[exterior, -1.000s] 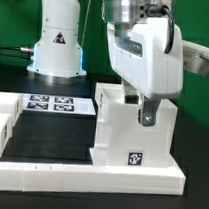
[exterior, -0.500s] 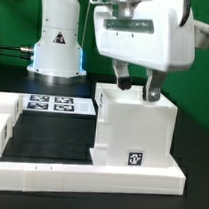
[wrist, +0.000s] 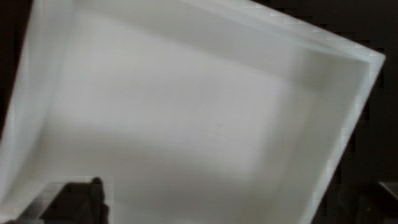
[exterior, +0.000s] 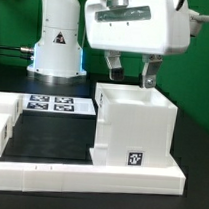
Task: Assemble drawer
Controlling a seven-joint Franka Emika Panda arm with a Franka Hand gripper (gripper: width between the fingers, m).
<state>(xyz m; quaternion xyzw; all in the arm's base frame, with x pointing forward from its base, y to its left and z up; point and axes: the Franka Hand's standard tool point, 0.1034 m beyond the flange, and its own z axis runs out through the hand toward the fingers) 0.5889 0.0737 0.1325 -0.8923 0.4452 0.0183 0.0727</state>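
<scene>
The white cube casing [exterior: 136, 130] stands on the black mat at the exterior view's right, open side up, with a square marker low on its front. My gripper [exterior: 131, 74] hovers just above its top rim, jaws apart and empty. In the wrist view I look down into the casing's white hollow [wrist: 196, 110], with the dark fingertips [wrist: 75, 200] at the picture's edge on either side. The drawer with its knob does not show clearly; white parts [exterior: 1, 121] at the exterior view's left edge are cut off.
The marker board [exterior: 57, 105] lies flat behind the mat. A low white border wall [exterior: 88, 174] runs along the front. The arm's base [exterior: 56, 44] stands at the back left.
My gripper has risen out of the casing's top and turned, so both fingers now stand side by side above the rim. The casing has not moved.
</scene>
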